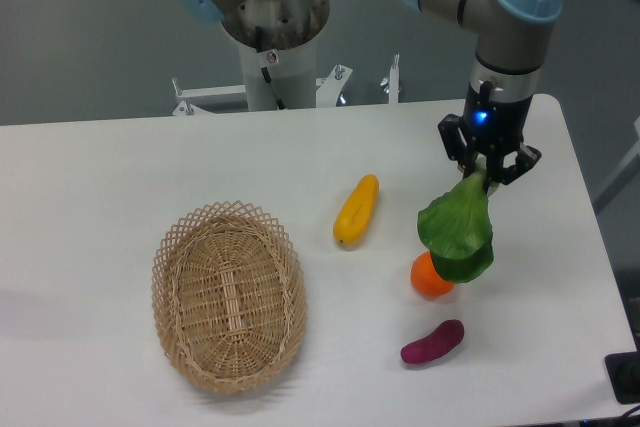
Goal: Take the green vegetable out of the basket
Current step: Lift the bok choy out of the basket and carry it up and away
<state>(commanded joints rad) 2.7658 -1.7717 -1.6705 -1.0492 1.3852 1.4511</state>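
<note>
The tool [487, 172] is seen at the right side of the counter [120, 162], and its two fingers are clamped on the white stem end of the green vegetable [458, 229]. The vegetable is held up by this end only; its broad leaves hang down and to the left, out of the basket [228, 294], which lies well apart at the left and holds nothing that can be seen.

The grip is taken on a small part of the stem, so it is judged to be weak. If the arm is moved quickly, the heavy leaves may swing and the stem may slide out from between the fingers.

The lower leaf edge is seen over the orange [430, 277]; whether it touches the orange cannot be told from this view. If the vegetable is lowered or carried sideways at this height, the orange may be pushed and may roll toward the purple sweet potato [433, 341] or the counter edge. The yellow squash [356, 210] lies near on the left and could be brushed by the leaves as well.
</note>
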